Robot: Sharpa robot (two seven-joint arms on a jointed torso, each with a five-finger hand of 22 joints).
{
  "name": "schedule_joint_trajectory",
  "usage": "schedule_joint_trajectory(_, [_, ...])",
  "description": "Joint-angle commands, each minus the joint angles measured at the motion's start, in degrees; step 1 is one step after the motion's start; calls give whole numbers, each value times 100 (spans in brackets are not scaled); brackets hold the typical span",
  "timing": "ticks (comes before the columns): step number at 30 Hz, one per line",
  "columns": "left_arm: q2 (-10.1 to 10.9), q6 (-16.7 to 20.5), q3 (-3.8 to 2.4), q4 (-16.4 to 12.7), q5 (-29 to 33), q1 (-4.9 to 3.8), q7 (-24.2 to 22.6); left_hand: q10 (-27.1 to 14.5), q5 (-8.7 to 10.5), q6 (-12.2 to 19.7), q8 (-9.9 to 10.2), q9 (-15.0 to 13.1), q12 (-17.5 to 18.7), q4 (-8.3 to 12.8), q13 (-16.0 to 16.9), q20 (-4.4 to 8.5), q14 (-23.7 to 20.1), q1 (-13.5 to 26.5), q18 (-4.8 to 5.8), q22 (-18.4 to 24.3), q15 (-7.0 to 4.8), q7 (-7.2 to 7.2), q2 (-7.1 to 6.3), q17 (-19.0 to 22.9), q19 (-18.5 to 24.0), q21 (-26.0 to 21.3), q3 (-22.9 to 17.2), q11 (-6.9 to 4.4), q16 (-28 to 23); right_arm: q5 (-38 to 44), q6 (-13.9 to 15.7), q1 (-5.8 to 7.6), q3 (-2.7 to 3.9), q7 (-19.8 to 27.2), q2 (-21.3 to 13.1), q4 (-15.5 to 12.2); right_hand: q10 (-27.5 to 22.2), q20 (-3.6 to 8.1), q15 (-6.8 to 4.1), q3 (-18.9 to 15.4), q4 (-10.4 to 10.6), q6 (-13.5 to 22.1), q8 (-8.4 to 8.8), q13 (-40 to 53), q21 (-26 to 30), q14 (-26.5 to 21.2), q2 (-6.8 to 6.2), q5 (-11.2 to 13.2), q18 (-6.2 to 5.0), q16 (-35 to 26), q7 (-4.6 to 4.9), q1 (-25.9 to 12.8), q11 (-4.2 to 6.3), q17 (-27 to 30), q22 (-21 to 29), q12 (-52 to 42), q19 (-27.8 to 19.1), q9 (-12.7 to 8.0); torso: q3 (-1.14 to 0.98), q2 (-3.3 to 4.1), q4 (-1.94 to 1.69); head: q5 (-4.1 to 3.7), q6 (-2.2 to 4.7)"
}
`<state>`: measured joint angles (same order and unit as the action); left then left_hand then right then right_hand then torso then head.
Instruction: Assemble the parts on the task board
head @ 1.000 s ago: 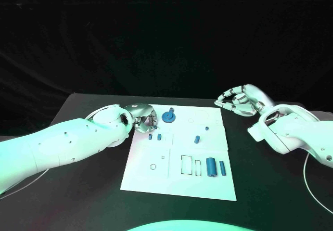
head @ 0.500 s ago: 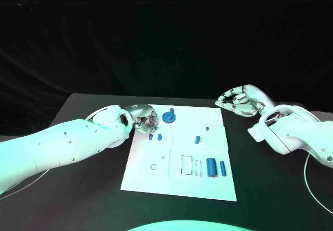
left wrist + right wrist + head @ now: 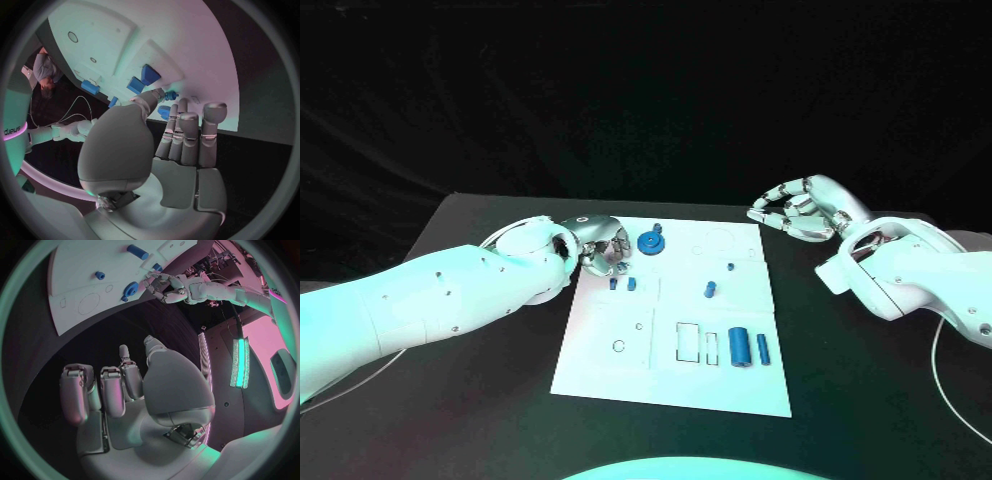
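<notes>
The white task board (image 3: 603, 330) lies in the middle of the black table. A blue gear (image 3: 652, 243) with a small knob stands near the board's far left corner. My left hand (image 3: 600, 247) hovers at that corner, its fingertips (image 3: 181, 104) and thumb right beside the gear (image 3: 164, 111); whether they touch it I cannot tell. My right hand (image 3: 798, 208) hangs above the table off the board's far right corner, fingers curled in, holding nothing. The right wrist view has the left hand (image 3: 164, 285) next to the gear (image 3: 130, 289).
Two small blue pegs (image 3: 622, 284) stand just in front of the left hand, a short cylinder (image 3: 708, 291) and a tiny peg (image 3: 730, 267) mid-board. A thick cylinder (image 3: 738, 349) and a thin rod (image 3: 763, 349) lie at the near right, by an empty rectangular slot (image 3: 687, 341).
The left hand's fingers have edged slightly towards the gear. The gear, the other parts and the right hand have stayed put.
</notes>
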<state>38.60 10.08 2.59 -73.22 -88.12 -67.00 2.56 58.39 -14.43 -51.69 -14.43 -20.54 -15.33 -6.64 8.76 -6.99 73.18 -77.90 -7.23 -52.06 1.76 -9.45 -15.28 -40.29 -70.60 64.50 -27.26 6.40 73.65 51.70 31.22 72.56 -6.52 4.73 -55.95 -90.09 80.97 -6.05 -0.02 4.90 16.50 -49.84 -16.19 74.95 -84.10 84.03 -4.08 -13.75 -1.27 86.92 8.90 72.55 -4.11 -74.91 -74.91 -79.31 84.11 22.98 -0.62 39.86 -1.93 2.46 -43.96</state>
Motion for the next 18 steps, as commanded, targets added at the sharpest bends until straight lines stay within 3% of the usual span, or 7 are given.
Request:
schedule_joint_trajectory(1, [-25,-433,46,24,-100,58,181,-30,9,-70,-47,-18,-59,3,33,24,-55,-74,-73,2,-11,16,37,-3,28,-29,21,-29,-9,59,-41,-3,0,2,3,-6,14,31,-35,9,4,-7,-26,472,13,396,11,3,-31,-22,-41,14,32,-578,-1126,2,240,9,-1,0,-2,0,-4])
schedule_joint_trajectory(5, [-33,-514,47,34,-191,58,250,-92,2,-148,-104,-30,-185,59,93,43,-64,-253,-73,0,-28,47,108,0,20,-28,-51,-44,3,59,-44,-3,0,1,5,-3,14,31,-35,9,4,-7,-26,472,13,396,11,3,-31,-22,-41,14,32,-578,-1126,2,240,9,-1,-1,4,4,-11])
schedule_joint_trajectory(18, [-50,-707,51,39,-389,58,414,-123,2,-186,-140,-23,-472,162,235,72,4,-423,-53,-110,-55,63,134,-179,-30,59,-171,-71,104,59,-48,-3,0,1,8,2,14,31,-35,9,4,-7,-26,472,13,396,11,3,-31,-22,-41,14,32,-578,-1126,2,240,9,2,1,0,-7,-29])
